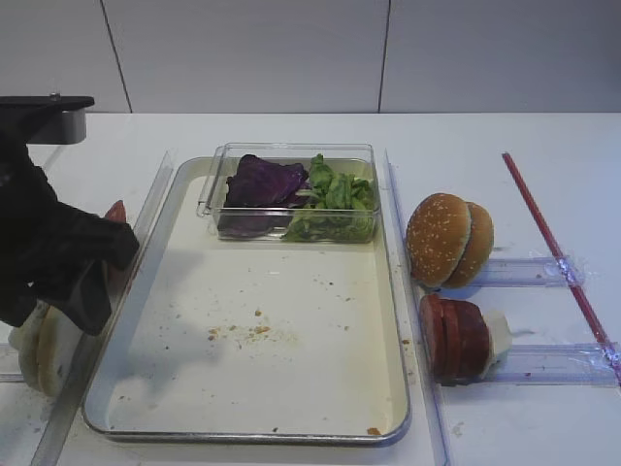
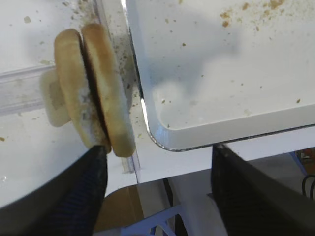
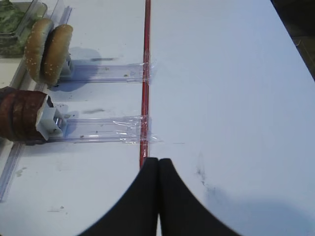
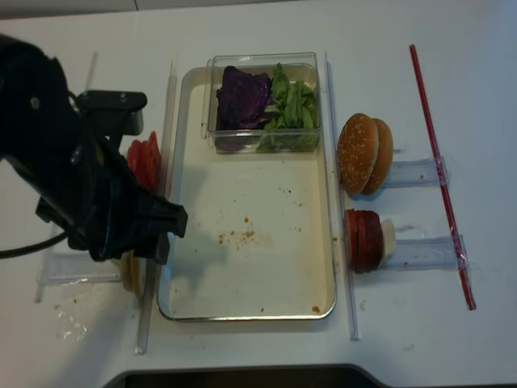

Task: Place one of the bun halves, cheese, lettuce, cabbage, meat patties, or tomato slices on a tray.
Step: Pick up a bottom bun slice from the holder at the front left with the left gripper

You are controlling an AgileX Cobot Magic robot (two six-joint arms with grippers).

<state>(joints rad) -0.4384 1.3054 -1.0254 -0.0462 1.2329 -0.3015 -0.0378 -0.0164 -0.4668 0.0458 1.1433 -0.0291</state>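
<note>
I saw a white desk (image 1: pixel 291 131) carrying everything. The tray (image 1: pixel 393 369) lay in the middle of it, its cream bottom bare but for scattered brown crumbs (image 1: pixel 238 330). A clear box (image 1: pixel 364 155) sat at the tray's far end, with purple cabbage (image 1: pixel 260 184) on its left and green lettuce (image 1: pixel 335 199) on its right.

My left arm (image 4: pixel 73 194) hung over the desk just left of the tray, hiding most of what was beneath it. In the left wrist view the left end effector (image 2: pixel 157 191) was spread wide, 1 finger (image 2: pixel 74 196) hovering above the near end of the bun halves (image 2: pixel 93 113), the other out past the tray's near-left corner. The 2 pale halves stood on edge, face to face, in a clear holder just beside the tray's left rim; nothing was pinched. The tomato slices (image 4: pixel 144 160) stood further back on that side.

Right of the tray, a sesame bun (image 1: pixel 448 239) stood on edge in a clear rail, and nearer me the patties (image 1: pixel 454 336) stood in a row in another. A red strip (image 1: pixel 553 248) ran across both rails.

The right end effector (image 3: pixel 158 164) hovered over bare desk, fingers pressed together.
</note>
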